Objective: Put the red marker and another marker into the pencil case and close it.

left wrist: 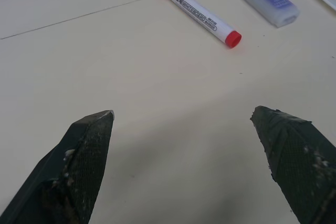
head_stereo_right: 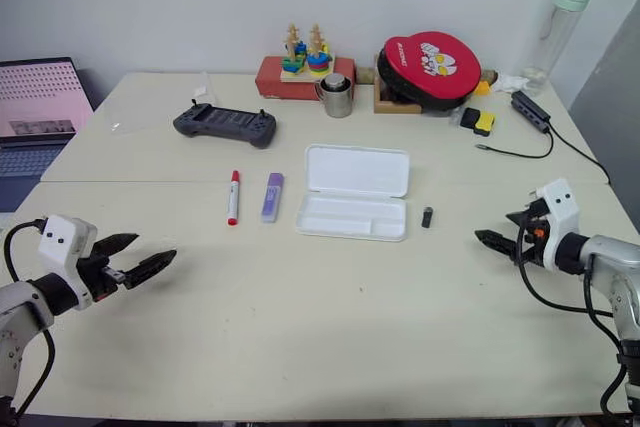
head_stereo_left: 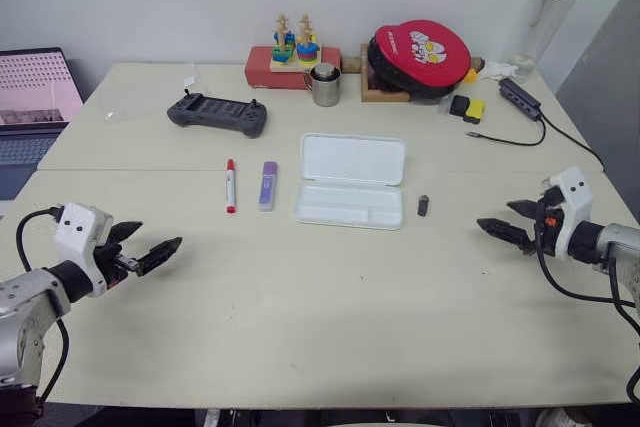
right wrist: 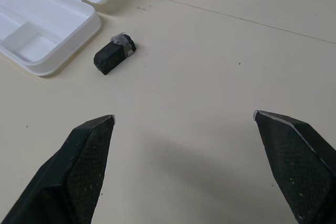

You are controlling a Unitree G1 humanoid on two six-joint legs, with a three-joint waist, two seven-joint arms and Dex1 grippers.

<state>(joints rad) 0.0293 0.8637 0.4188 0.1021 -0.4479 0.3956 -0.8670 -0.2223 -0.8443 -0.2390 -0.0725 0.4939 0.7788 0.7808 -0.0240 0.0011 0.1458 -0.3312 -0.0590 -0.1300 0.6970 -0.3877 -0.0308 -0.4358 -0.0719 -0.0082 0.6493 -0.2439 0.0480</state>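
Laptop (head_stereo_left: 30,107) sits at the far left edge, off the table (head_stereo_left: 300,327). Left gripper (head_stereo_left: 150,247) hovers over the near-left part of the table, fingers (left wrist: 84,166) spread wide, nothing between them. Black game controller (head_stereo_left: 218,113) lies toward the back left.

Red marker (head_stereo_left: 230,185) lies flat on the table left of centre, red cap pointing away from the robot. Purple highlighter (head_stereo_left: 268,185) lies just beside it on the right, parallel, not touching. Both are out of the pencil case (head_stereo_left: 350,193), which sits just right of the highlighter at table centre, lid open and laid back flat, tray empty. Small dark stub (head_stereo_left: 423,206) lies just off the case's right end, apart from it.

Back row: red box (head_stereo_left: 262,67) with a stacking toy (head_stereo_left: 295,44) on it, metal cup (head_stereo_left: 324,85), round red-and-black pouch (head_stereo_left: 420,55), yellow-and-black block (head_stereo_left: 467,107), cable hub (head_stereo_left: 521,97) with its lead, clear bottle (head_stereo_left: 545,17) with a green cap.

Right gripper (head_stereo_left: 510,222) hovers over the near-right part of the table, fingers (right wrist: 79,171) spread wide, empty, pointing toward the stub and the case's corner.
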